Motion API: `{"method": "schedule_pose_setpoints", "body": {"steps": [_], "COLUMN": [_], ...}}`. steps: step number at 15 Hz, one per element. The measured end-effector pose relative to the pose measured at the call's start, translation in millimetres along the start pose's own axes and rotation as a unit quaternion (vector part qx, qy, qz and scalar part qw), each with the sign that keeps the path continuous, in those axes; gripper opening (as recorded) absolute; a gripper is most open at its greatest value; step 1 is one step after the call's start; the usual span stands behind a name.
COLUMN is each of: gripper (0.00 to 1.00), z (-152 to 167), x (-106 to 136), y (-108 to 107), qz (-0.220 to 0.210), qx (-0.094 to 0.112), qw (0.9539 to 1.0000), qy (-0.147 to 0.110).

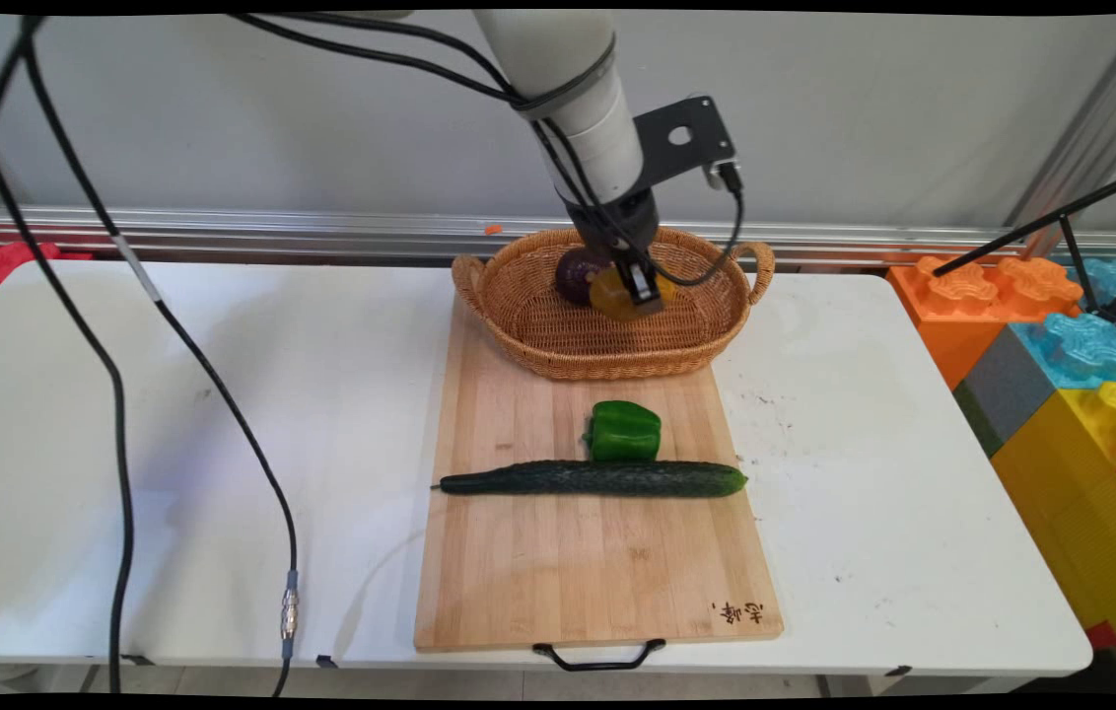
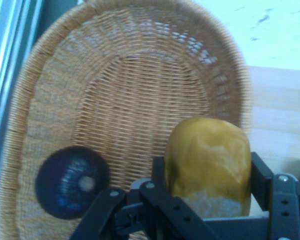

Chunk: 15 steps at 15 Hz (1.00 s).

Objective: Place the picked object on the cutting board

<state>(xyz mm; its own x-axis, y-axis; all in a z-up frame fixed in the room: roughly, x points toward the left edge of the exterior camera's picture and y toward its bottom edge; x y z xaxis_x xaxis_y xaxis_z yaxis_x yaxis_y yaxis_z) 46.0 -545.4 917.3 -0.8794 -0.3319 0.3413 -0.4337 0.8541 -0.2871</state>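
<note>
My gripper [image 1: 632, 286] hangs inside the wicker basket [image 1: 528, 325] at the far end of the wooden cutting board [image 1: 558, 572]. It is shut on a yellow fruit [image 1: 617, 296]. In the hand view the yellow fruit [image 2: 210, 165] sits between the two black fingers [image 2: 160, 175], above the basket's woven floor [image 2: 135, 100]. A dark purple round vegetable [image 1: 580, 274] lies in the basket just left of the fruit, and in the hand view that purple vegetable [image 2: 72, 182] rests at the lower left.
A green bell pepper [image 1: 625, 431] and a long dark cucumber [image 1: 593, 478] lie on the board in front of the basket. Black cables [image 1: 119, 414] hang over the table's left half. Big coloured blocks [image 1: 1071, 345] stand beyond the right edge.
</note>
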Motion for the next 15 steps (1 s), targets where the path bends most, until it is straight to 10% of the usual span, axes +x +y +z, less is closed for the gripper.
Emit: {"method": "schedule_pose_setpoints", "body": {"steps": [7,15], "gripper": [0.00,0.00], "z": [-38.3,-29.6], "x": [-15.1,-91.7], "y": [64.9,124.0], "qz": [-0.048,-0.052], "qx": [-0.043,-0.102], "qw": [0.9972,0.9891], "qy": [-0.039,-0.093]}}
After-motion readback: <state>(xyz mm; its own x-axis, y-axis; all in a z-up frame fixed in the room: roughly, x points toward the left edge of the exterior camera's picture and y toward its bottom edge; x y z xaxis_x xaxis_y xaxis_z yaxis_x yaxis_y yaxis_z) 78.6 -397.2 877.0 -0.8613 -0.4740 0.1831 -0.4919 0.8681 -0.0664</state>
